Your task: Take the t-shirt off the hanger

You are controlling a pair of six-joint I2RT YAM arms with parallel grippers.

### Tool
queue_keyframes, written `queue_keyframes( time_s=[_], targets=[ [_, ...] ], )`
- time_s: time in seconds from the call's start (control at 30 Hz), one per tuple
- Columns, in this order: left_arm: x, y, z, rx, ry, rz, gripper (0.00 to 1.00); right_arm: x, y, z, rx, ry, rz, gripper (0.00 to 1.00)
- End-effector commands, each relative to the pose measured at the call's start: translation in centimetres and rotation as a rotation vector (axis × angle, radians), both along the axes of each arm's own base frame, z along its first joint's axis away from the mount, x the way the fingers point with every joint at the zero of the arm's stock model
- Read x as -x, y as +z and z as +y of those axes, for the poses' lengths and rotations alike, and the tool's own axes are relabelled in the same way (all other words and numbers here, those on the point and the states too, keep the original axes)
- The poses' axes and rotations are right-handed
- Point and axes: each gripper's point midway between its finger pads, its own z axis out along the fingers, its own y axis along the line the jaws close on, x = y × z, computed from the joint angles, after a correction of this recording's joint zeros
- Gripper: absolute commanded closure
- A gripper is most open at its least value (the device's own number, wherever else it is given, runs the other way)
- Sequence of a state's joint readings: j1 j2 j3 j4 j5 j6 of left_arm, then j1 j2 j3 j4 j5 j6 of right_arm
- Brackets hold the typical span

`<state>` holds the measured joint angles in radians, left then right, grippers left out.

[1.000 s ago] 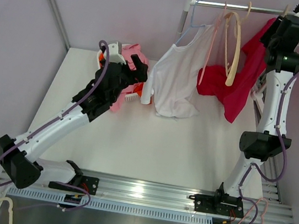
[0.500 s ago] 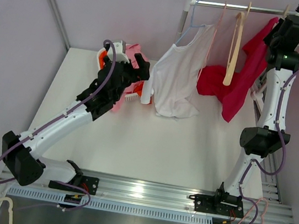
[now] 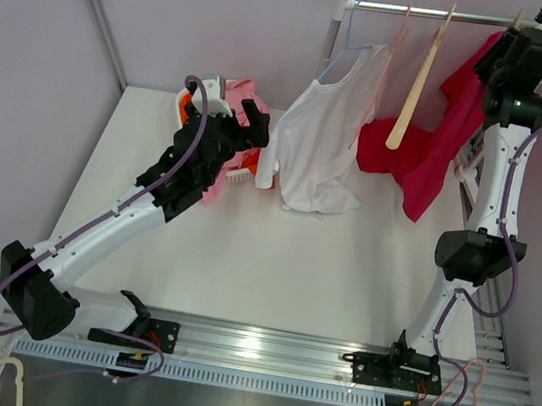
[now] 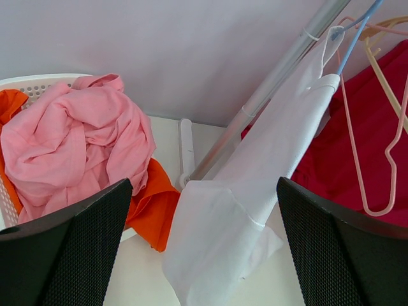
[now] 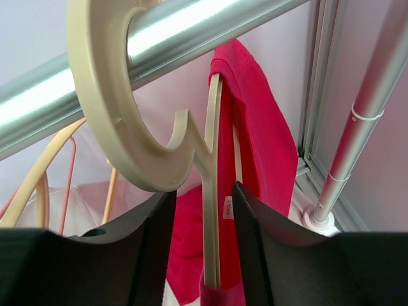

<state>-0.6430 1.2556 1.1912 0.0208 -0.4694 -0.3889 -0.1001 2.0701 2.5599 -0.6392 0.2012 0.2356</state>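
Right, all the action is up at the rail (image 5: 191,19). The right fingers (image 5: 143,255) are parted and sit either side of the neck of the cream hanger (image 5: 212,191). There is daylight on both sides, so nothing is gripped. The hook is looped over the rail just above them, and the red t-shirt (image 5: 255,127) hangs on this hanger at the right-hand end of the rail, falling straight down past the fingers. From above, it trails down and to the left, towards the desk (image 3: 274,254).

Here's the relation that matters. The hanger's stem runs vertically through the gap between the fingers, and the shirt lies below and behind them. Pulling the shirt off should therefore mean a downward tug along that line.

The left fingers (image 4: 76,255) are wide apart and holding nothing. They face the white top (image 4: 255,178), with the basket (image 4: 25,83) of pink cloth (image 4: 76,140) just to their left. The red shirt sits beyond the white top, well away from them.

The right arm is far nearer, so I reckon it steadies the hanger while the left arm crosses over.
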Motion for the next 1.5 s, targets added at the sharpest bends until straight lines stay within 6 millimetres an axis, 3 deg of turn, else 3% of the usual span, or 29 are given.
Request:
queue_keyframes(
  time_s=[0.0,0.07,0.27,0.37,0.4,0.7,0.83,0.9,1.0,1.07,1.17,1.2,1.23,1.27,1.33,1.47],
  targets=[
    [0.5,1.8,0.2,0.022,0.0,-0.054,0.01,-0.1,0.1,0.2,0.0,0.016,-0.005,0.54],
    [0.5,2.1,0.1,0.023,-0.001,-0.059,0.01,-0.1,-0.1,0.3,0.004,0.014,-0.005,0.49],
    [0.4,2.0,0.0,0.017,-0.006,-0.06,0.0,-0.4,-1.0,0.0,0.008,0.004,0.018,0.52],
    [0.2,1.6,-0.3,0.018,-0.014,-0.057,0.01,-0.7,-1.4,0.1,0.01,0.001,0.024,0.97],
    [0.1,1.5,-0.4,0.017,-0.015,-0.056,0.01,-0.7,-1.5,0.3,0.02,-0.011,0.025,1.0],
    [0.1,1.3,-1.3,0.022,-0.054,-0.052,0.01,1.0,4.4,1.3,0.114,-0.032,-0.099,1.0],
    [0.9,1.7,-2.4,0.012,-0.104,-0.066,0.0,2.9,8.1,3.7,0.198,0.007,-0.164,1.0],
    [1.4,2.6,-2.0,-0.027,-0.067,-0.105,0.01,4.4,10.3,5.1,0.23,0.04,-0.206,1.0],
    [3.0,4.4,-3.1,-0.051,-0.107,-0.18,0.01,6.1,11.5,6.8,0.229,0.066,-0.219,1.0],
    [3.9,5.0,-4.3,-0.052,-0.167,-0.201,0.01,6.9,10.2,6.9,0.221,0.04,-0.154,1.0],
    [6.3,5.8,-7.6,-0.072,-0.352,-0.265,0.01,8.9,7.7,7.2,0.147,0.031,-0.061,1.0],
    [7.3,5.6,-8.5,-0.086,-0.401,-0.286,0.0,8.8,3.7,6.8,0.138,-0.01,0.039,1.0],
    [9.1,4.9,-10.4,-0.103,-0.47,-0.3,0.0,11.4,5.7,6.6,0.099,-0.032,-0.035,1.0],
    [10.2,5.5,-11.2,-0.122,-0.51,-0.358,0.01,12.4,5.1,7.0,0.085,-0.036,-0.04,1.0],
    [13.0,3.8,-13.9,-0.148,-0.621,-0.367,0.01,15.4,3.8,6.7,0.024,-0.069,-0.071,1.0],
    [16.9,1.9,-17.8,-0.164,-0.78,-0.389,0.01,19.3,1.3,5.9,-0.104,-0.151,-0.037,1.0]
  ],
)
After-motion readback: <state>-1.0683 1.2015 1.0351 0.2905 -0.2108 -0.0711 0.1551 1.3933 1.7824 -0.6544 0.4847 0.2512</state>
